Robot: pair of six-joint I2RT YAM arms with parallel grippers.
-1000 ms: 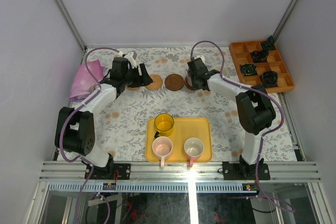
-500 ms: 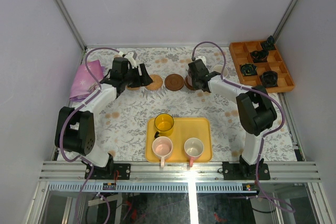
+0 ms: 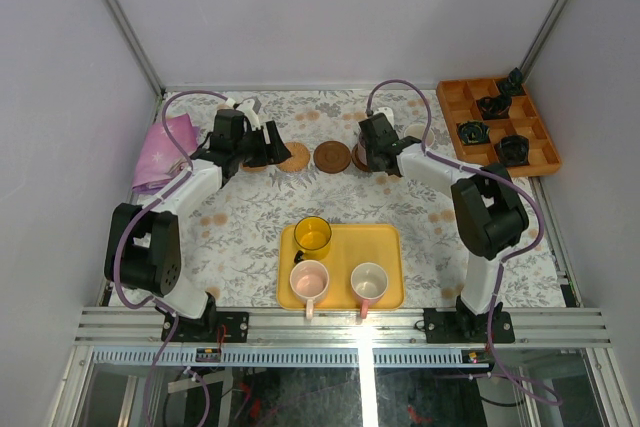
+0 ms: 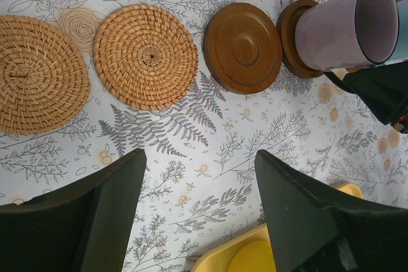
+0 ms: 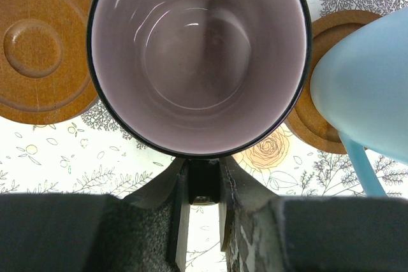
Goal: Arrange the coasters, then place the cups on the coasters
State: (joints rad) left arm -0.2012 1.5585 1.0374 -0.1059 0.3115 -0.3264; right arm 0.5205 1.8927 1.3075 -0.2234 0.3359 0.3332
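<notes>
The right gripper (image 5: 204, 186) was clamped on the handle of the purple cup (image 5: 197, 55), which sat on or just above a dark coaster (image 4: 292, 27), with the blue cup (image 5: 366, 87) just beside it. Best to centre it, settle it flat, then release and back straight off. The cup stood upright, long axis vertical, mouth up, handle toward the wrist. The left gripper (image 4: 199, 170) hung open

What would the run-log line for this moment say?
right gripper: shut on purple cup handle, cup on brown coaster | left gripper: open, empty, above table | tray: yellow cup, pink cups waiting
</notes>
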